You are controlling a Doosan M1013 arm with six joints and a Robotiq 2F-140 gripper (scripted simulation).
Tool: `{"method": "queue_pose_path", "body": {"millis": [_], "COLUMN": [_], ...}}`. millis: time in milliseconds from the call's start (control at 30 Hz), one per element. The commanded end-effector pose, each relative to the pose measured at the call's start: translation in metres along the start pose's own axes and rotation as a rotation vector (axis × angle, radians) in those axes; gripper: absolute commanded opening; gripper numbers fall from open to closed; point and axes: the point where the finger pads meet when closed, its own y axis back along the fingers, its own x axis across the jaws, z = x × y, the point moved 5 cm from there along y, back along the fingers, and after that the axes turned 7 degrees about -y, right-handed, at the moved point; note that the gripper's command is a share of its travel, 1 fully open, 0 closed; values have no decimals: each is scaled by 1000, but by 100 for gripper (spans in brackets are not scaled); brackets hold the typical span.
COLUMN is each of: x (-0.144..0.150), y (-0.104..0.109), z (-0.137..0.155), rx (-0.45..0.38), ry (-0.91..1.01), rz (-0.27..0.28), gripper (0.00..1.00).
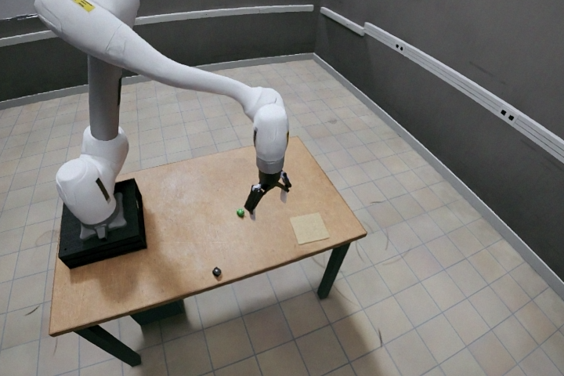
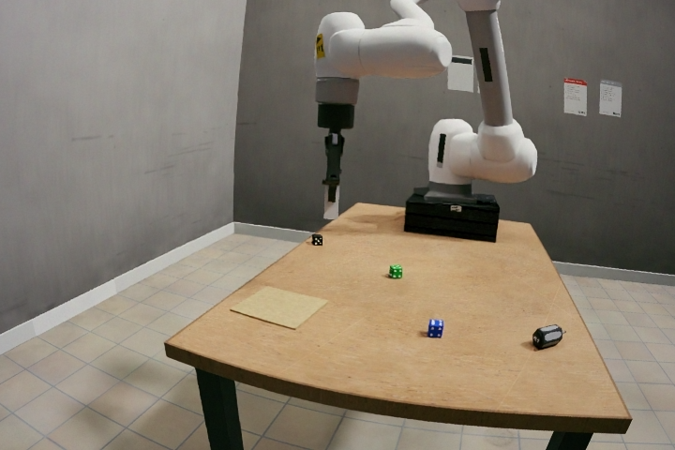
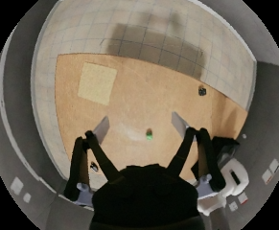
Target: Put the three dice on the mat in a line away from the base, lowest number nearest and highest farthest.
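Note:
A green die [image 2: 395, 271] sits near the middle of the table; it also shows in the top view [image 1: 240, 212] and in the wrist view [image 3: 150, 134]. A blue die [image 2: 435, 327] sits nearer the table's far end, apart from the green die; the arm hides it in the top view. A black die [image 2: 317, 239] [image 1: 216, 271] sits at the table's side edge. The tan mat [image 2: 278, 307] [image 1: 309, 227] lies flat near a far corner with nothing on it. My gripper [image 1: 268, 204] is open and empty, high above the green die, fingers pointing down [image 3: 139, 125].
A small black cylinder [image 2: 547, 336] lies near the table edge opposite the mat. The robot's black base block [image 1: 102, 225] stands at the near end of the table. All three dice lie off the mat.

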Motion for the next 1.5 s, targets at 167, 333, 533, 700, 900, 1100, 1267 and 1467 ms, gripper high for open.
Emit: {"method": "queue_pose_path", "body": {"millis": [167,333,533,700,900,1100,1267,1467], "x": [109,173,236,263,263,263,263,263], "y": [-2,-6,-12,-14,-14,-14,-15,-19], "z": [-47,-60,-64,-63,-63,-63,-64,-64], "rx": [-4,-3,-2,-2,-2,-2,-2,-3], "ry": [121,191,263,294,294,294,257,67], "rz": [-9,-9,-8,-7,-7,-7,-7,-7], "gripper": [100,100,100,100,100,100,100,100]}}
